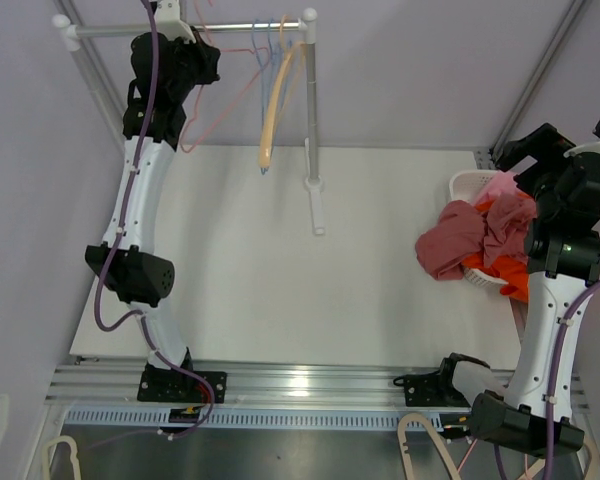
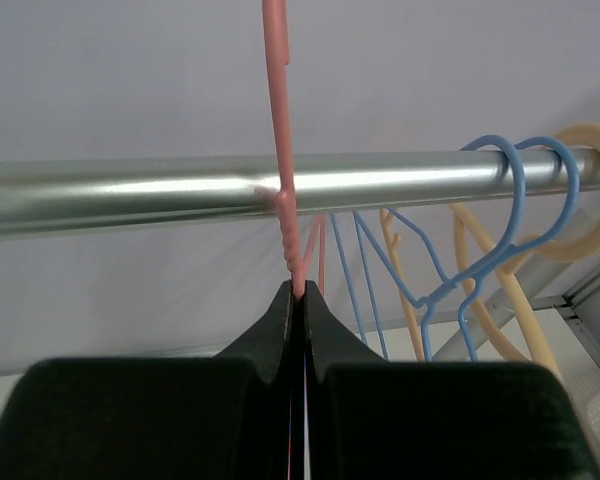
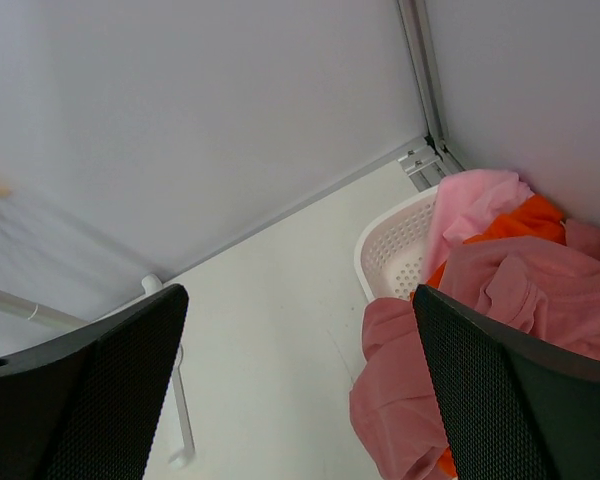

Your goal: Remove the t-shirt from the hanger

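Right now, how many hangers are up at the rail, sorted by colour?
pink hanger: 1, pinched in the left hand
blue hangers: 2, hooked over the rail
yellow hanger: 1, hooked at the rail's far end
pale-orange hanger: 1, on the rail
Total: 5

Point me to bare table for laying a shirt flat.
Free: table centre, bordered by left arm, rack foot and the rose shirt spilling from the basket. Crowded: right edge at the overflowing basket; far-left corner under the hangers.
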Action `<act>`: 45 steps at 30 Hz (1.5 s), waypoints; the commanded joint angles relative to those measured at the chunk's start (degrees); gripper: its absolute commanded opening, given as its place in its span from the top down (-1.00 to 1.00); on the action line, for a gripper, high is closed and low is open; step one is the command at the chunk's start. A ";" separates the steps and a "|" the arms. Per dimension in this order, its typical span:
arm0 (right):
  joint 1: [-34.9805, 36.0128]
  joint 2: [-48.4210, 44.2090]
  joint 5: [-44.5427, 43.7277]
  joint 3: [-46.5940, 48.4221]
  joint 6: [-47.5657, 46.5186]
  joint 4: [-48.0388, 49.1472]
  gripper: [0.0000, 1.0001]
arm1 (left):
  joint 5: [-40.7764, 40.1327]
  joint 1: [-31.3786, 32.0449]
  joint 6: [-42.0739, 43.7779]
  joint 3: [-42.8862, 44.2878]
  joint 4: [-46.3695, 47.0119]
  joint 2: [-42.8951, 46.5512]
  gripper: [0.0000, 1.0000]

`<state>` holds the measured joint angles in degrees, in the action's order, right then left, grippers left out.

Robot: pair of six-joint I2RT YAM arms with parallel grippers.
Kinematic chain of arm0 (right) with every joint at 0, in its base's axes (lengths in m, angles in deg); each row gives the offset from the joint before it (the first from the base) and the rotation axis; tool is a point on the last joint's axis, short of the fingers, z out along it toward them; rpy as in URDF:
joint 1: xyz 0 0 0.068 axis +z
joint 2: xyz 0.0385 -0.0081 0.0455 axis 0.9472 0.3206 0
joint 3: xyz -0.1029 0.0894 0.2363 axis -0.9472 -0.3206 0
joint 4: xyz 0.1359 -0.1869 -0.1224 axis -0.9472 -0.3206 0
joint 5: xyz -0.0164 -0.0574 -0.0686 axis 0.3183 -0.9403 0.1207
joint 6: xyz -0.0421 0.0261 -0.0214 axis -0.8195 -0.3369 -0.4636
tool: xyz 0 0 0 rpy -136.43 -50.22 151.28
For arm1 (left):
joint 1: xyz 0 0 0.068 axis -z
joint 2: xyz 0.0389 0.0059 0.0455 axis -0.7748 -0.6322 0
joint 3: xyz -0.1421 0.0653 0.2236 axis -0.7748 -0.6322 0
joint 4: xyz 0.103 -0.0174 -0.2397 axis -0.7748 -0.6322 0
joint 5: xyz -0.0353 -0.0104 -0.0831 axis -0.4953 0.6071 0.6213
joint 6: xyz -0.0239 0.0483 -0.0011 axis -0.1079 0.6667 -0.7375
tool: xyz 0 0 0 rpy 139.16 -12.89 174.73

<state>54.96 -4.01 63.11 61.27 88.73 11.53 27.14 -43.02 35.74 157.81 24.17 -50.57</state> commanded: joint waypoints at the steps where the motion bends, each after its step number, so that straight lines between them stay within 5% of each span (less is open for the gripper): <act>1: 0.08 -0.55 -0.07 -0.02 -1.24 2.56 -0.99 | -2.65 0.84 1.27 6.05 0.44 -1.68 0.99; 12: 0.25 -1.17 2.65 -1.86 0.87 2.83 -0.99 | -12.04 4.70 6.87 -1.40 -1.76 1.74 0.85; 13: 0.34 -1.34 3.17 -1.95 0.95 2.48 -0.99 | -13.71 5.23 7.76 -1.50 -2.02 2.61 0.28; 16: 0.69 -1.96 3.88 -2.21 1.31 1.78 -0.99 | -16.80 6.38 8.39 -2.46 -3.60 4.29 -0.53; 19: 0.87 -2.40 4.15 -1.51 1.66 0.37 -0.99 | -17.15 6.82 6.72 -2.29 -7.28 7.10 -0.99; 23: 1.05 -4.33 5.19 -1.51 3.41 0.97 -0.99 | -19.09 7.08 0.84 -3.51 -18.78 12.98 -0.99; 27: 1.13 -5.74 12.12 -0.81 4.74 2.47 -0.99 | -17.07 7.78 -6.53 -14.39 -23.20 25.16 -0.99; 35: 4.12 -11.70 22.60 -9.91 7.63 2.30 -0.99 | -16.11 15.69 -9.99 -56.37 -14.86 55.59 -0.99; 45: 7.81 -26.82 27.09 -23.56 6.41 0.36 -0.99 | -11.00 15.78 -6.29 -72.41 -17.75 76.62 -0.99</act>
<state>61.65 -28.25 87.72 39.32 95.92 11.29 14.42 -27.65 28.27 87.41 5.68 24.51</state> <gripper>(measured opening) 0.993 0.994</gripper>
